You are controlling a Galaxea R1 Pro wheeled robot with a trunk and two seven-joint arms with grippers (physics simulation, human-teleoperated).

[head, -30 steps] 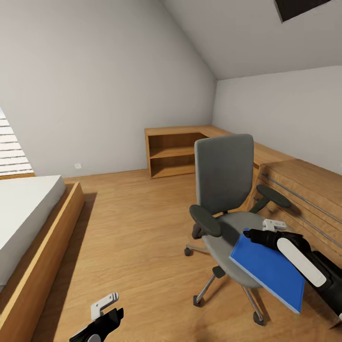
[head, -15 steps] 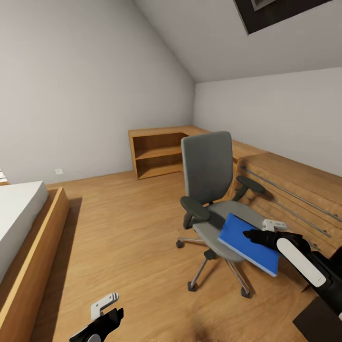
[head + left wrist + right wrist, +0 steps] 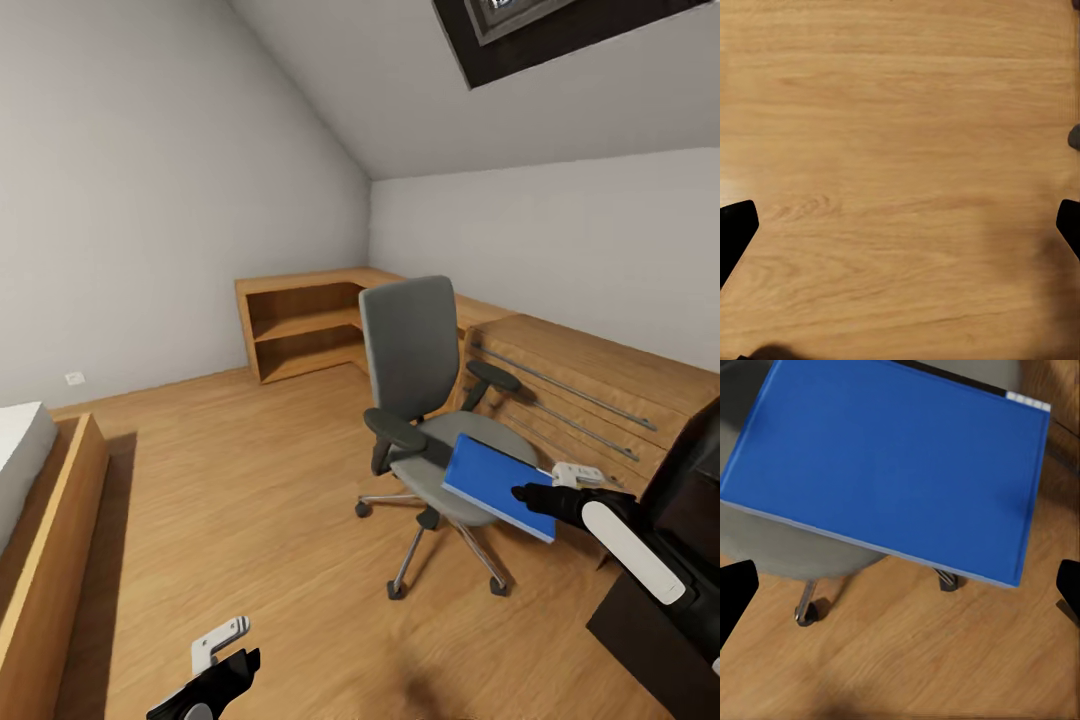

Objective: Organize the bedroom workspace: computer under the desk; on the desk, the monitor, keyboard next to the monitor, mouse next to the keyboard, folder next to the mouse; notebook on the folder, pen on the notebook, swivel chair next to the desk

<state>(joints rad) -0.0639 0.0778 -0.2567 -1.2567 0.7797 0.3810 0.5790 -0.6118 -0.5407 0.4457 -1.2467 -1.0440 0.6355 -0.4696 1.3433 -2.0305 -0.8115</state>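
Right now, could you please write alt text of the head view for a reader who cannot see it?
The right gripper is open and empty near a blue folder on the seat of a grey swivel chair on a wooden floor. The left gripper hangs low near the floor.

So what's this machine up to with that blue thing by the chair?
It is tidying a bedroom workspace. Its right gripper is open and empty near a blue folder, which still lies on the seat of the grey swivel chair. The left gripper hangs open and empty over the wooden floor. The dark edge of a desk shows at the right, so the folder has yet to be set down there.
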